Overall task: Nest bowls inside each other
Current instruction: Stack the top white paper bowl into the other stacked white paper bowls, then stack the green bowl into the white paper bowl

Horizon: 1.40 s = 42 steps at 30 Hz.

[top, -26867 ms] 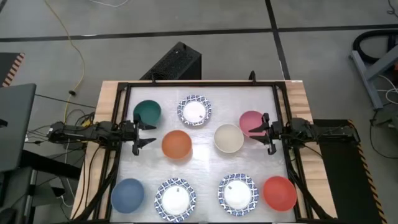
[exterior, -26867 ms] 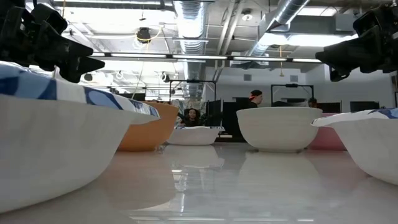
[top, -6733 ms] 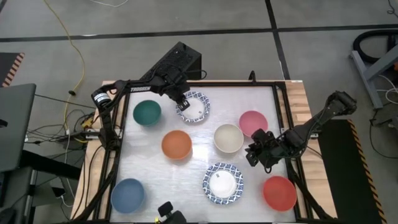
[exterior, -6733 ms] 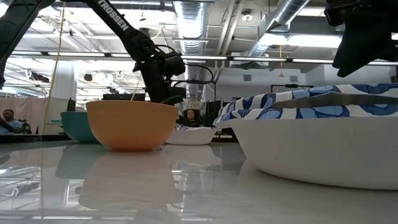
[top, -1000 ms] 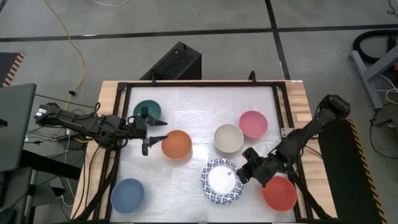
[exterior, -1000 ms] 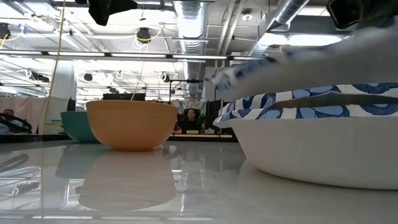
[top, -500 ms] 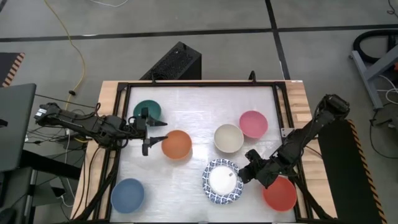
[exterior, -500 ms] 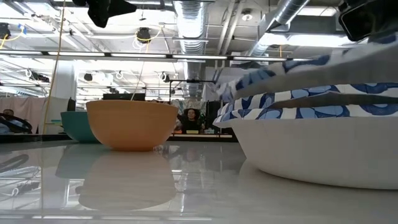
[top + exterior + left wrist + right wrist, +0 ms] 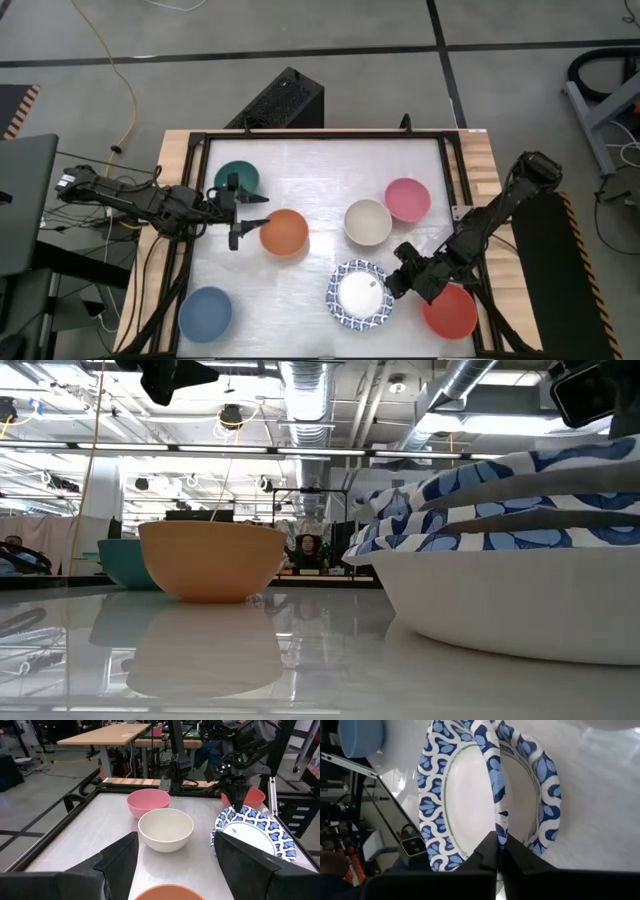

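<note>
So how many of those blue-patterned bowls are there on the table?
3, all in one stack near the table's front edge, beside the red bowl. The low view shows three patterned rims layered; the right gripper pinches the top one.

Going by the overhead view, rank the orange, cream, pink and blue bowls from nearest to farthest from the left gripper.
From the left gripper:
1. Orange bowl, right beside it.
2. Cream bowl, mid-table.
3. Pink bowl, far right side.
The blue bowl, at the near-left corner, is too close to the cream one to rank.

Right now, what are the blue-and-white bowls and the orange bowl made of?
The blue-and-white bowls look like thin paper or light plastic: matte, printed rims, slim edges. The orange bowl looks like smooth plastic or glazed ceramic, with thicker walls and a soft sheen. I can't be sure of either.
</note>
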Each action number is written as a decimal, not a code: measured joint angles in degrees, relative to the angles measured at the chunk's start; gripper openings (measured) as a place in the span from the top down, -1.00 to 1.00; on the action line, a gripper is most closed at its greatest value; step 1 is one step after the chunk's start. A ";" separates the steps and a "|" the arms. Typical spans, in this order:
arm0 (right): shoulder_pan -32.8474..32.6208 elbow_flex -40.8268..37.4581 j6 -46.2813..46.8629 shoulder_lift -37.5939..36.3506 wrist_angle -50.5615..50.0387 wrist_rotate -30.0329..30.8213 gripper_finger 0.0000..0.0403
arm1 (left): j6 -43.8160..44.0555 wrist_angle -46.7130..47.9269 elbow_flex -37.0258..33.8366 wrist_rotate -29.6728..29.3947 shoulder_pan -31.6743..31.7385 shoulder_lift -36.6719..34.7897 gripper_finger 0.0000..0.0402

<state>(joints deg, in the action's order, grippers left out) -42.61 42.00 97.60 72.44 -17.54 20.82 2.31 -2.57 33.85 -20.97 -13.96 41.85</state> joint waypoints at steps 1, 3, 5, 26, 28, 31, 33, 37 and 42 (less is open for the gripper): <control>0.00 0.00 0.01 0.00 0.01 -0.06 0.76 | 0.03 0.01 0.00 0.00 0.00 0.00 -0.24; 0.00 0.00 -0.03 0.00 0.02 -0.11 0.69 | 0.14 0.00 0.00 0.00 0.00 0.00 -0.24; 0.00 0.00 -0.17 0.00 0.02 -0.15 0.61 | 0.15 0.02 0.00 0.00 0.00 0.00 -0.24; 0.87 0.04 -0.26 0.00 -5.82 -5.24 -0.01 | 0.35 0.07 0.00 -0.63 0.00 0.00 -0.24; 1.44 0.04 -0.21 0.00 -6.35 -5.73 -0.01 | 0.35 0.08 0.00 -0.65 0.00 0.00 -0.24; 2.41 0.04 -0.39 0.00 -7.35 -5.98 -0.01 | 0.35 0.09 0.00 -0.63 0.00 0.00 -0.24; 2.98 0.04 -0.43 0.00 -8.34 -5.99 -0.01 | 0.62 0.15 0.00 -0.63 0.00 0.00 -0.24; 3.50 0.04 -0.66 0.00 -9.29 -5.90 -0.01 | 2.15 3.95 0.07 2.27 0.02 0.00 -0.24; 3.21 0.04 -3.18 0.00 -9.47 -4.33 -0.01 | 6.56 15.66 0.07 9.39 -0.86 -0.24 -0.24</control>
<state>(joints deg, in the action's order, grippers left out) -39.40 42.04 94.43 72.44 -27.01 16.49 8.86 13.09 33.91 -11.58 -14.81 41.60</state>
